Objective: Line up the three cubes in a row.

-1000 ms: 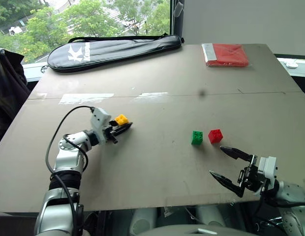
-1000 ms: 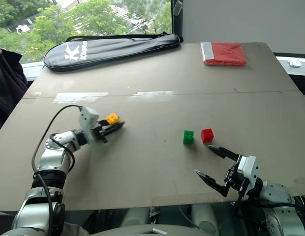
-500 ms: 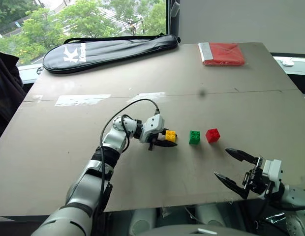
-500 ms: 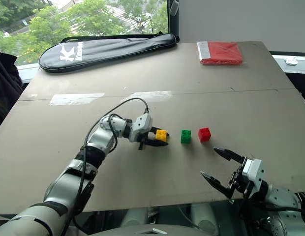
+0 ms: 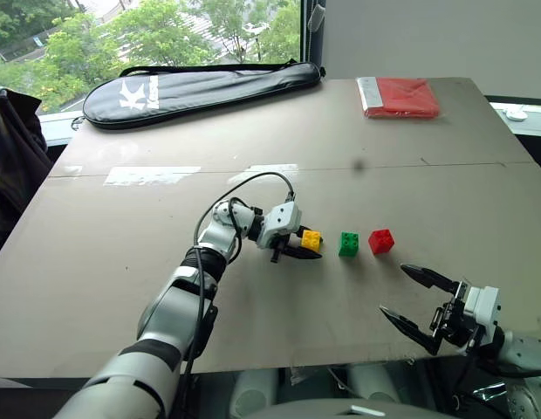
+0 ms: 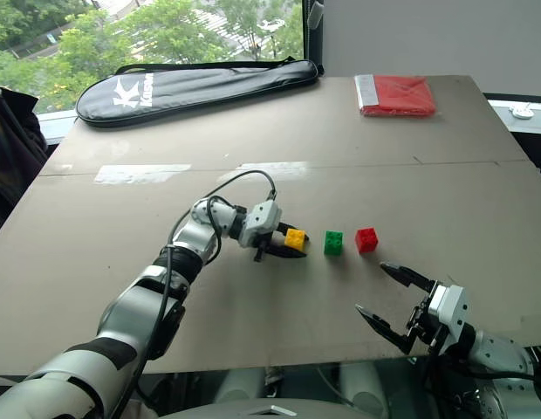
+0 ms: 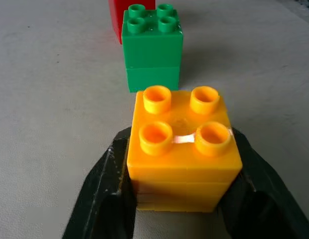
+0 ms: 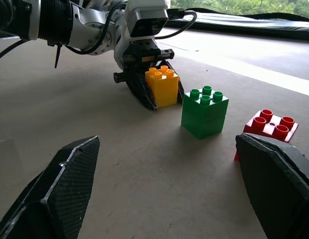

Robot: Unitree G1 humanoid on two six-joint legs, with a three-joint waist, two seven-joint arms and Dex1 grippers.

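Left jaws flank the yellow cube (image 7: 183,149), grip unclear; right jaws gape, empty.

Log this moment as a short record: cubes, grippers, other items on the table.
yellow cube: on the table, between the left gripper fingers, left end of the row
green cube: middle, apart from both neighbours
red cube: right end
left gripper: fingers flank the yellow cube; grip unclear
right gripper: open, holding nothing, near the table's front edge
far side: black racket bag, red packet
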